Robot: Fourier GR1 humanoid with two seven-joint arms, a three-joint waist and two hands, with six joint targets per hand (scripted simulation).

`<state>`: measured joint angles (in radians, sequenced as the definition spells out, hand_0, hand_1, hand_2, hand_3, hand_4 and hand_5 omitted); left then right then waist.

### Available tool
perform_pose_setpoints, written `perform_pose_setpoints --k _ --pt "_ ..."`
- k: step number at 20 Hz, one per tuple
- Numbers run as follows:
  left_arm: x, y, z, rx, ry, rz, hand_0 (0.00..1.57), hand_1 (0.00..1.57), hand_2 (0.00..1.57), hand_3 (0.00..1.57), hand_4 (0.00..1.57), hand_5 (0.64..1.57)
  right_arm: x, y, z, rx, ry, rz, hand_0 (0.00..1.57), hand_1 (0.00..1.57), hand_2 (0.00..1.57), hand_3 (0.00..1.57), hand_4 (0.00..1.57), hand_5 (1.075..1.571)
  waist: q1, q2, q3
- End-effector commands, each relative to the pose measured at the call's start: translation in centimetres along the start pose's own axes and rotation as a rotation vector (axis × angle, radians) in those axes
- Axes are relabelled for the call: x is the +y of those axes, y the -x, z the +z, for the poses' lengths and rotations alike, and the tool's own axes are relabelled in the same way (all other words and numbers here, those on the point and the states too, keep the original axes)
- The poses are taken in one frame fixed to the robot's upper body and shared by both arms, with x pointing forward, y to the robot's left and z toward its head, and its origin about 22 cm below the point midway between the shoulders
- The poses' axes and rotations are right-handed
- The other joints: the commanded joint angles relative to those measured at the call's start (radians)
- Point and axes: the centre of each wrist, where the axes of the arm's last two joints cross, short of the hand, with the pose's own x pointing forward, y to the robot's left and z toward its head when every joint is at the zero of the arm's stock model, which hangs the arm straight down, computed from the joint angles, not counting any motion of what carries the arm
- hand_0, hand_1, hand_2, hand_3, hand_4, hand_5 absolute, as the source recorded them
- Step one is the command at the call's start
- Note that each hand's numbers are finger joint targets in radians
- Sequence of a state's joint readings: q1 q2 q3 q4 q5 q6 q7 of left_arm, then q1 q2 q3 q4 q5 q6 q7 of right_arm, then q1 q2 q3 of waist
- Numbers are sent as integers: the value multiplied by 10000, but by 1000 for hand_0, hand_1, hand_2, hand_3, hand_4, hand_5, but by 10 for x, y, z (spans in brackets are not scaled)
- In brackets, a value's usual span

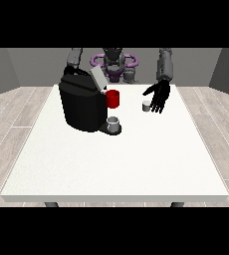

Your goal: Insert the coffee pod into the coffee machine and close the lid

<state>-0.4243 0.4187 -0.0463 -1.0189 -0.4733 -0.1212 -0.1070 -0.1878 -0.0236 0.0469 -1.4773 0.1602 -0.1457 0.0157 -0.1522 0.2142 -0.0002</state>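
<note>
Front view: the coffee pod [146, 106] stands upright on the counter [136, 159], just beside the robot hand [159, 96] at the view's right, toward the coffee machine [82, 105]. That robot hand is open, fingers pointing down, holding nothing. The lid [98, 77] is raised. Open counter separates pod from machine; the other robot hand is partly hidden.

Grey walls [17, 67] meet a pale plank floor [12, 119] — large white table [116, 169] at centre.

Grey-armed robot [114, 62], purple shoulder rings, black hand [159, 95] with slender fingers [160, 108].
</note>
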Motion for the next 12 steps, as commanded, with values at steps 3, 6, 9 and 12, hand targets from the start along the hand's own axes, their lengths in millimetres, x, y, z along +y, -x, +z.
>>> perform_pose_setpoints --k 3,6,9,12 --pt "-18 -16 -24 -30 -284 -736 946 946 967 665 0 1571 16 6 -4 521 -279 136 0 0 0 0 0 1571 61 -204 0" --pt "-13 -12 -24 -580 -565 -1688 888 888 963 816 384 1571 8 9 -11 495 -94 150 0 0 0 0 0 1571 136 64 0" --pt "-13 -34 -35 -984 -663 -2654 1038 1038 1105 908 462 1571 2 7 -29 98 -162 90 0 0 0 0 0 1571 290 474 4" --pt "-18 -19 -31 -406 147 -3436 817 817 956 799 368 1571 11 20 -16 602 -226 73 0 0 0 0 0 1571 183 -22 4"
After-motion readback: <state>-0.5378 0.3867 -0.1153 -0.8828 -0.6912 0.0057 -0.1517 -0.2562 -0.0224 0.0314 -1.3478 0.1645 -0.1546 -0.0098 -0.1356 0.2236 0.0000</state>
